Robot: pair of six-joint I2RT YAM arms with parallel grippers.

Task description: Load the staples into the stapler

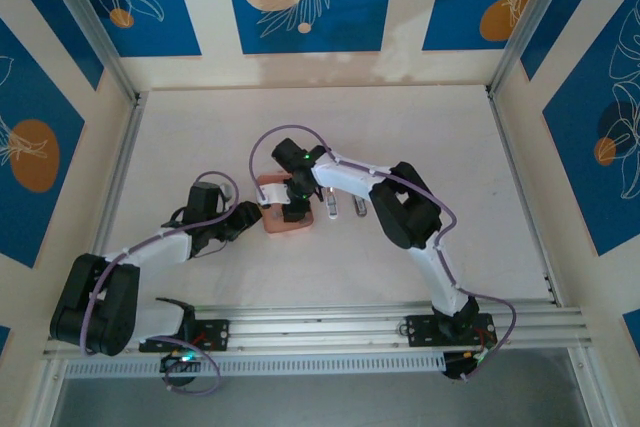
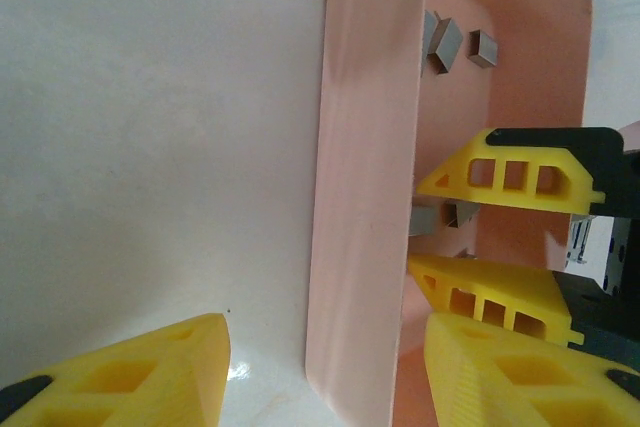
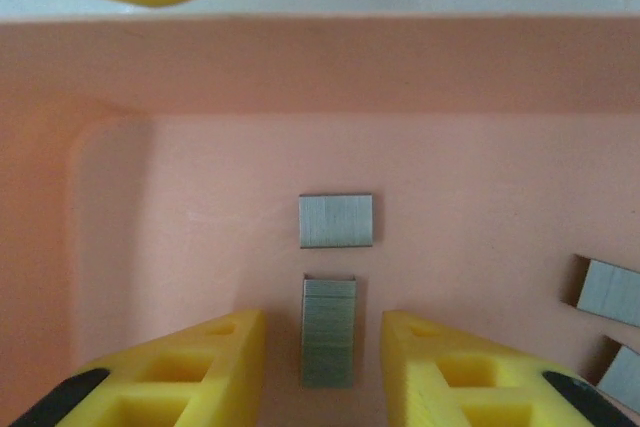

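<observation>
A salmon-pink rectangular plastic tray (image 1: 272,227) is seen near the middle of the white table (image 1: 420,127), and both arms are bent toward it. Several short grey metallic staple strips (image 3: 336,220) are scattered flat on the tray floor.

The right gripper (image 3: 322,332) is lowered inside the tray. Its yellow fingers (image 3: 190,367) are set narrowly apart on either side of one strip that lies lengthwise between them. A slim gap is left at each side, so that strip is straddled and not clamped. A second strip is seen just beyond the fingertips, and two more are seen at the right edge of that wrist view.

The left gripper (image 2: 325,347) is held wide, with the tray's long side wall between its fingers. Bare table is seen between the outer finger and the wall. Whether the inner finger touches the wall cannot be told.

The tiny pink-and-white rounded stapler (image 1: 333,207) is seen on the table just right of the tray, apart from both grippers. A grey-brown oval object (image 1: 360,209) is seen beside it.
</observation>
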